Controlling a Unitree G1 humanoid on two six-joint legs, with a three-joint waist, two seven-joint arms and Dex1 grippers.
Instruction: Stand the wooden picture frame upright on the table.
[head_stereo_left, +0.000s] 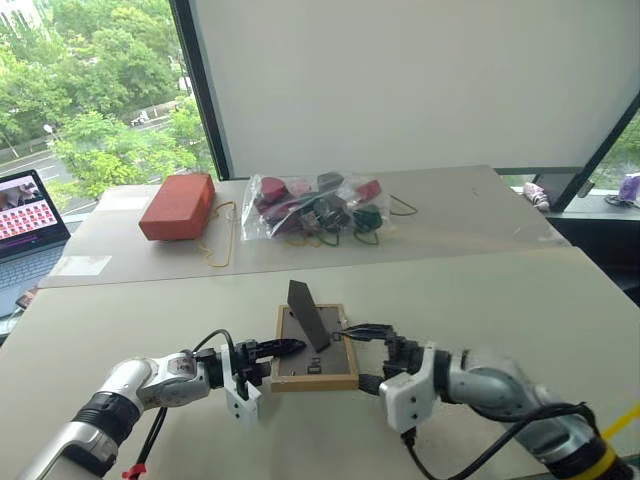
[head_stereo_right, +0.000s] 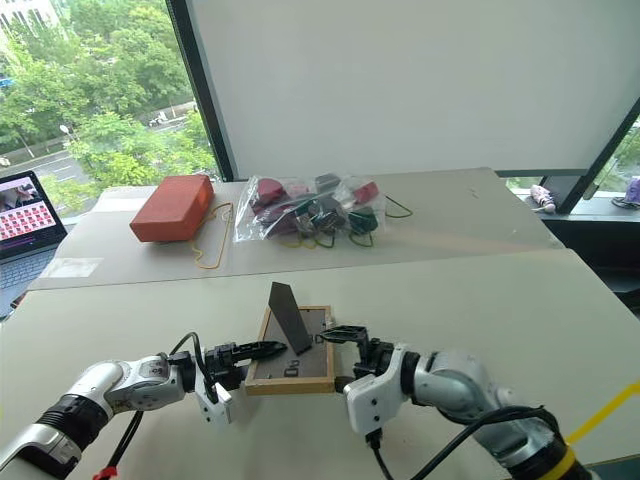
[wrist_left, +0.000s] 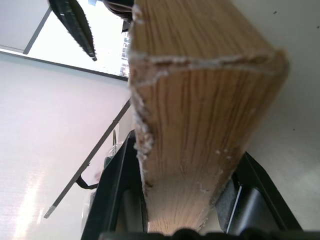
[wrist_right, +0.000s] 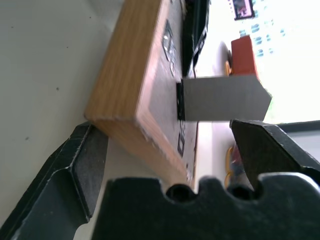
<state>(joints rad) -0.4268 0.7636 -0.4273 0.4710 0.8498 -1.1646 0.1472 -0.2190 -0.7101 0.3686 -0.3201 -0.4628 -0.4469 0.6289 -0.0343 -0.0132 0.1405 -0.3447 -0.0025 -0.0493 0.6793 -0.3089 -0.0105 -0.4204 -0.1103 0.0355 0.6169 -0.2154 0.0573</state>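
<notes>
Held face down above the table near its front edge, the wooden picture frame (head_stereo_left: 316, 368) is seen with its dark grey back uppermost and its hinged stand leg (head_stereo_left: 305, 314) raised steeply from that back. The left hand (head_stereo_left: 268, 362) is clamped on the frame's left edge; in the left wrist view the light wood is seen seated between both black fingers (wrist_left: 120, 190). The right hand (head_stereo_left: 368, 355) is spread wide at the frame's right side, one finger over the back close to the raised leg and the other lower down beside the wooden edge; no grip is made by it.

Farther back, across a seam in the table surface, a clear plastic bag (head_stereo_left: 318, 207) is noted, containing dark red, black and green small items that cannot be identified further. An orange-red block (head_stereo_left: 178, 205) is set to the bag's left, with a yellow cord (head_stereo_left: 222, 240) lying loose on the table between them. An open laptop (head_stereo_left: 28, 225) is recorded at the far left, off the table's edge.
</notes>
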